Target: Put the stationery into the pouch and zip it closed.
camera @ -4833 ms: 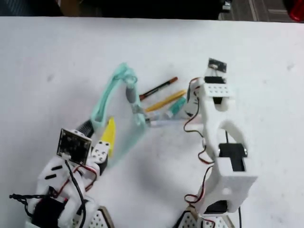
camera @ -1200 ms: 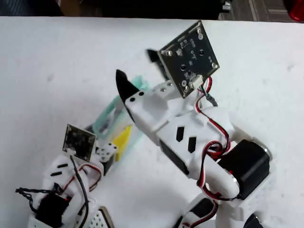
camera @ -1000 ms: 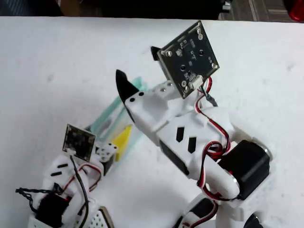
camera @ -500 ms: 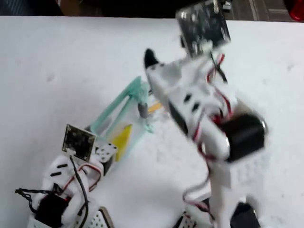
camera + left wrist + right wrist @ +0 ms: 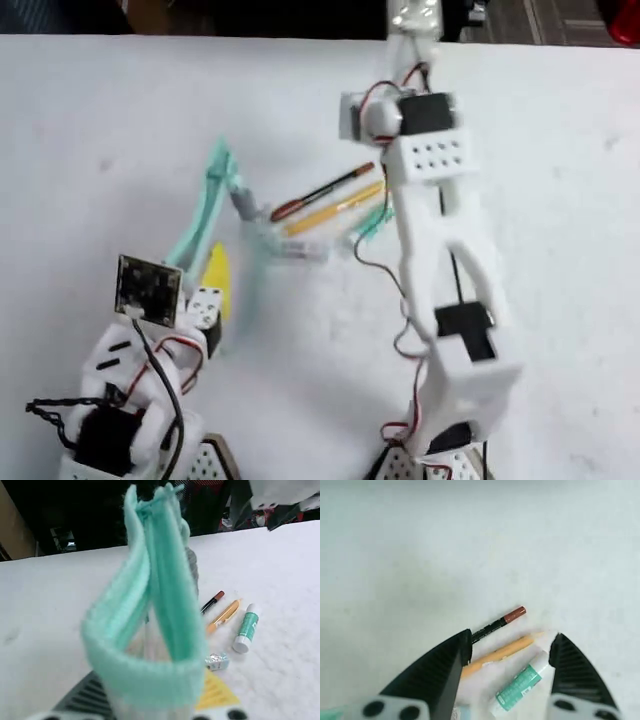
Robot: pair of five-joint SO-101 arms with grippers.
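White table (image 5: 120, 110) under two robot arms: the left gripper (image 5: 203, 292), at the near left, is clamped on the near end of a teal pouch (image 5: 203, 215), which rises from it with its mouth gaping and its far end out toward mid-table. The stationery lies outside the pouch, on the table just beside its far end: a dark pen (image 5: 320, 192) with a brown cap, a yellow pencil (image 5: 335, 210) alongside it, a teal-and-white glue stick (image 5: 372, 222) next, and a small item (image 5: 216, 661) nearer the left gripper. The right gripper (image 5: 512, 636) hangs over this cluster with its black jaws spread and nothing between them; in its wrist view the pen, pencil and glue stick lie in the gap between the two fingers, on the table below.
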